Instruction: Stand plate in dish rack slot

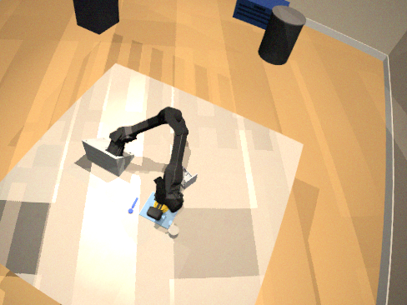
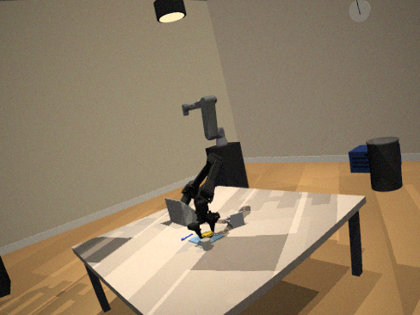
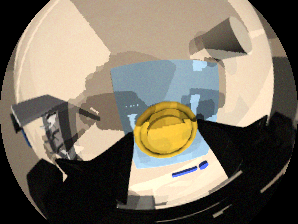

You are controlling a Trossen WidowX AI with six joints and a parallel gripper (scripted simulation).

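Blue spoon [image 1: 133,206] beside light-blue mat [image 1: 144,212]
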